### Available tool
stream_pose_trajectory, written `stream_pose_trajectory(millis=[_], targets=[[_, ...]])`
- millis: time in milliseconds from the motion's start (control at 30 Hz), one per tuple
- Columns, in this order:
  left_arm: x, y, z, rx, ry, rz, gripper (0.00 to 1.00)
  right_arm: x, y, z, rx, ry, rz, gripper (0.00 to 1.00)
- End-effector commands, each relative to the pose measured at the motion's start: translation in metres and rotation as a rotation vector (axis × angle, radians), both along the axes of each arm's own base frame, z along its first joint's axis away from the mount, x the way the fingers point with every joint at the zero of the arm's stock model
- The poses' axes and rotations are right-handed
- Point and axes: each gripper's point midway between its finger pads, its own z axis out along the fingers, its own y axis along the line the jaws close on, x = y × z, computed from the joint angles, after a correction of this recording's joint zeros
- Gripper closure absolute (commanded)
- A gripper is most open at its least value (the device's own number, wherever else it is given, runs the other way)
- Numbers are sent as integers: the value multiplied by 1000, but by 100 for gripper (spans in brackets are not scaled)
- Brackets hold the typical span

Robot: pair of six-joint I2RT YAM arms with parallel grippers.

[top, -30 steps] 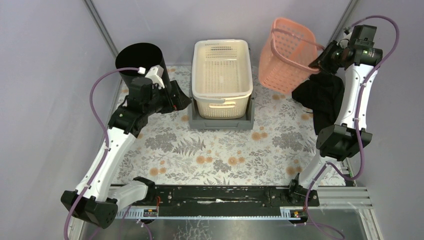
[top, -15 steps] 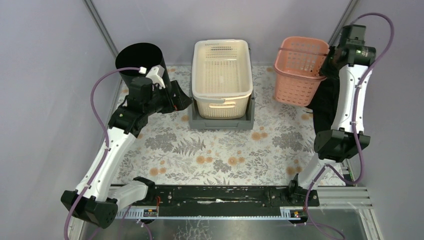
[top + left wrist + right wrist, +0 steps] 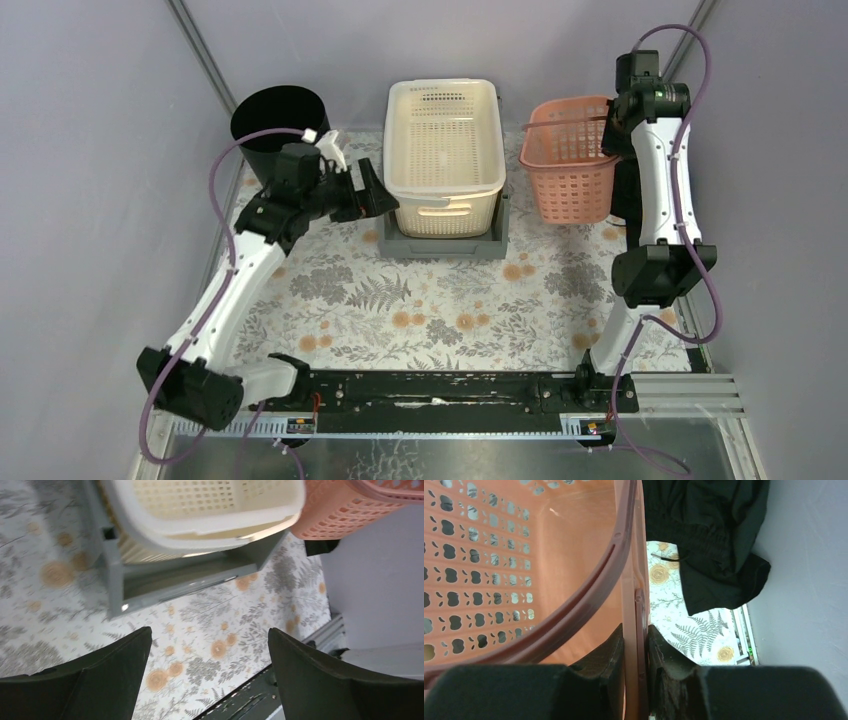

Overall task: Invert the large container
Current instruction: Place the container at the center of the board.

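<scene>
Top external: right gripper (image 3: 612,118) clamps pink basket (image 3: 565,180) rim, far right; left gripper (image 3: 373,196) gapes empty beside cream basket (image 3: 445,150).

cream basket (image 3: 444,130): no readable text
pink basket (image 3: 572,178): no readable text
surface (image 3: 440,300): floral print only, no lettering

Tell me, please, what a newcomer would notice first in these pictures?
The salmon-pink perforated basket at the far right stands out, its rim pinched by the right gripper. At the back centre a large cream perforated basket sits in a grey tray, with the open left gripper just to its left. A black bucket stands in the far left corner.
</scene>
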Motion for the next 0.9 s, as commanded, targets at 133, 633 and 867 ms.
stream_pose_trajectory(millis=[133,633,867], targets=[[13,-97,85,-218,-111,-315,10,-8,-1,42,-47,-115,-26,100],[28,-261,55,-35,-114,-441,20,-49,13,33,3,-120,0,100],[45,-284,29,-21,-89,-422,22,-68,26,34,66,-162,29,100]])
